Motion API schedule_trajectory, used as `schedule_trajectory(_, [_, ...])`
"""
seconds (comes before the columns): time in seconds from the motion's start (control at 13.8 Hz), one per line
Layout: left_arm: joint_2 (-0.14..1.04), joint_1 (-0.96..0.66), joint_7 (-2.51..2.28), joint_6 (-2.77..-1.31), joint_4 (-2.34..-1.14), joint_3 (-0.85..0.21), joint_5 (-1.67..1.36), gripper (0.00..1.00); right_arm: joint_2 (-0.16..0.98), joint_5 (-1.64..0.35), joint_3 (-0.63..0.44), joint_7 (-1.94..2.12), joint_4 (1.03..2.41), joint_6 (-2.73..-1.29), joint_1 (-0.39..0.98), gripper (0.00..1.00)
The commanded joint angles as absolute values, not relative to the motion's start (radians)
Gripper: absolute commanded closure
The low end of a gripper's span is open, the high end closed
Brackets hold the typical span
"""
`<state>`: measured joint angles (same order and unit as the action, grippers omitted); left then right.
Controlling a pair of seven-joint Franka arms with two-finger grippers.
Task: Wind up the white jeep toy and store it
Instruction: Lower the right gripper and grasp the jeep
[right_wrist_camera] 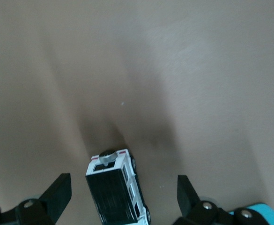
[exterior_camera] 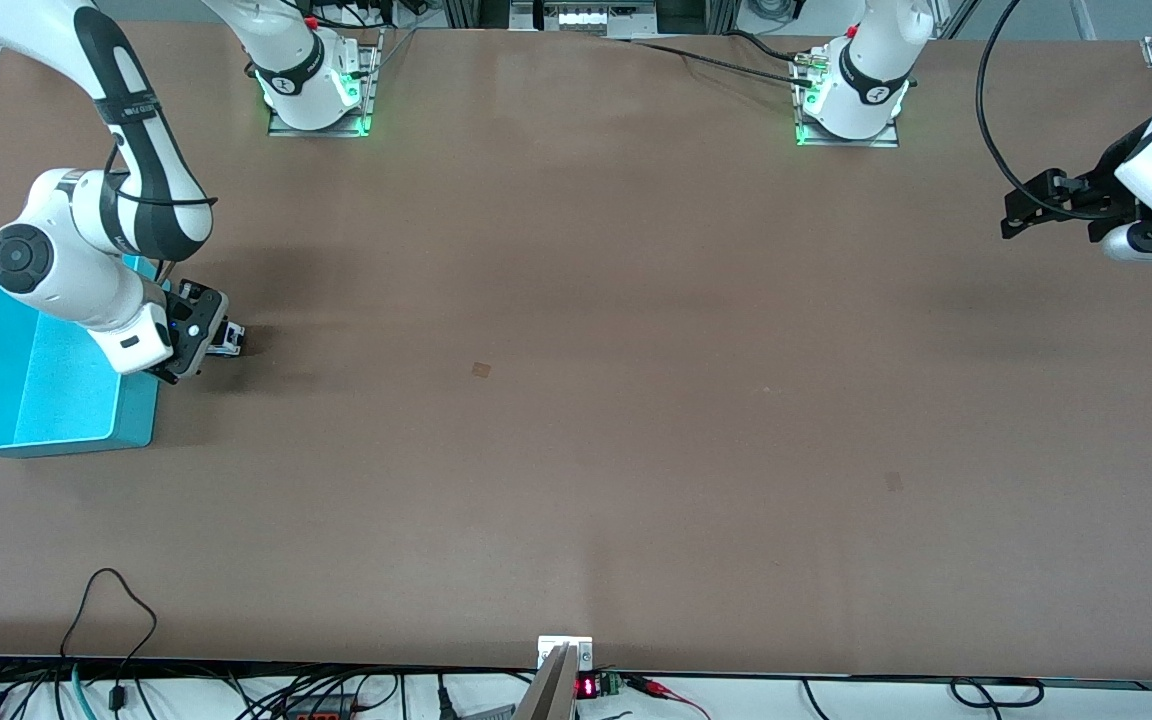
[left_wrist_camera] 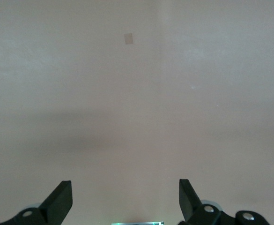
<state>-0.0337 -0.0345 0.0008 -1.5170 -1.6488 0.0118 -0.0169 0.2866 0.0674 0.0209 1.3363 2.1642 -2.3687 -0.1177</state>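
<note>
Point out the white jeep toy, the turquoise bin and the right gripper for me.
white jeep toy point(right_wrist_camera: 113, 194): right wrist view, black roof panel.
turquoise bin point(exterior_camera: 36, 385): front view, bare floor.
right gripper point(right_wrist_camera: 122, 192): right wrist view, midway between open fingertips.

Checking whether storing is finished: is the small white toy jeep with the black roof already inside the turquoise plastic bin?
No, the white toy jeep sits on the brown table between the right gripper's open fingers.

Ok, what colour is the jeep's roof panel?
Black, on a white body; the jeep shows best in the right wrist view.
</note>
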Motion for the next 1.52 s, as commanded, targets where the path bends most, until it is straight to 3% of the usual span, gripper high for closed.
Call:
schedule_trajectory(0.0, [-0.018, -0.044, 0.005, -1.491, -1.618, 0.018, -0.043, 0.0, 0.296, 0.071, 0.029, 1.426, 2.207, -2.449, -0.166, 0.0])
schedule_trajectory(0.51, [-0.018, -0.052, 0.0, -1.47, -1.603, 0.009, -0.044, 0.0, 0.328, 0.071, 0.029, 1.477, 2.316, -2.618, -0.212, 0.0])
schedule_trajectory(0.72, [-0.018, -0.051, -0.003, -1.454, -1.594, -0.011, -0.044, 0.0, 0.328, 0.071, 0.031, 1.486, 2.316, -2.62, -0.21, 0.03])
schedule_trajectory(0.87, [-0.018, -0.052, -0.003, -1.454, -1.594, -0.012, -0.044, 0.0, 0.327, 0.071, 0.032, 1.546, 2.316, -2.62, -0.201, 0.47])
schedule_trajectory(1.08, [-0.018, -0.052, -0.002, -1.454, -1.594, -0.014, -0.043, 0.0, 0.324, 0.071, 0.035, 1.568, 2.315, -2.62, -0.201, 1.0])
schedule_trajectory(1.44, [-0.018, -0.051, -0.005, -1.453, -1.594, -0.012, -0.043, 0.0, 0.313, 0.064, 0.04, 1.588, 2.231, -2.586, -0.158, 1.0])
